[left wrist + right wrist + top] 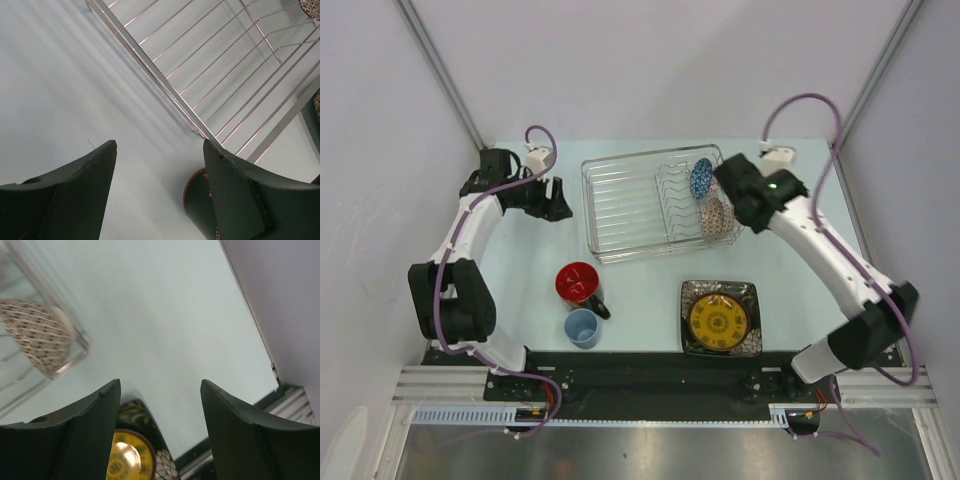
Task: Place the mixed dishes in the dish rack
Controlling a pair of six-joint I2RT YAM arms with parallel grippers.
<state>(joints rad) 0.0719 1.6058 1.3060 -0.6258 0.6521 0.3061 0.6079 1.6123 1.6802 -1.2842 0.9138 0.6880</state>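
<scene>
Wide-open, empty: left gripper [160, 145] beside dish rack [620, 200], right gripper [160, 382] at its right end. Racked, 2 of 6: blue-patterned bowl [701, 177], beige bowl [719, 222]. Remaining on table [640, 280]: mug [580, 283], cup [582, 327], yellow plate [717, 319] atop square plate [748, 295].

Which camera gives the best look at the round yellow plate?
The top external view: the yellow plate shows whole, lying on the dark square plate. The right wrist view catches only part of it at the bottom edge; the left wrist view does not show it.
</scene>
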